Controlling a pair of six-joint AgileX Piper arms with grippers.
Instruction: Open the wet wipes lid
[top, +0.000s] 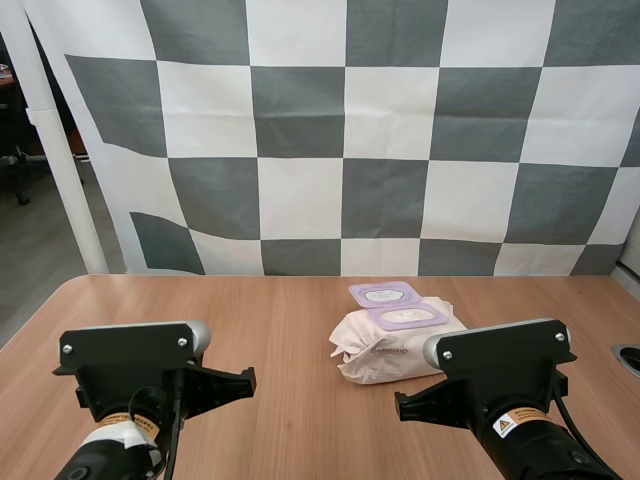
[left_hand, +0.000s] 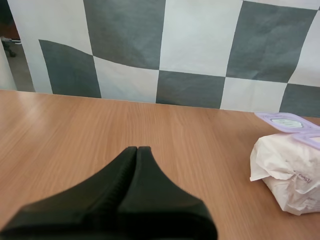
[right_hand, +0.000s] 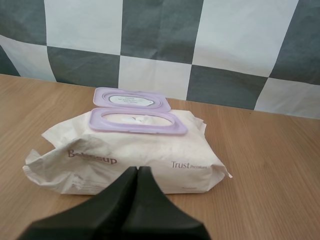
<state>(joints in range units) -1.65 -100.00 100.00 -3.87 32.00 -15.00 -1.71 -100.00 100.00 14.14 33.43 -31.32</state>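
The pack of wet wipes (right_hand: 150, 150) is creamy white with maroon lettering, its lid (right_hand: 131, 99) lilac. The table (top: 280, 340) is light brown with fine woodgrain.

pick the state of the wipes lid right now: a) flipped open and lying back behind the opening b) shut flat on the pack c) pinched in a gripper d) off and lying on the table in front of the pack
A: the purple lid lies flipped back behind the oval opening on top of the pack of wipes.
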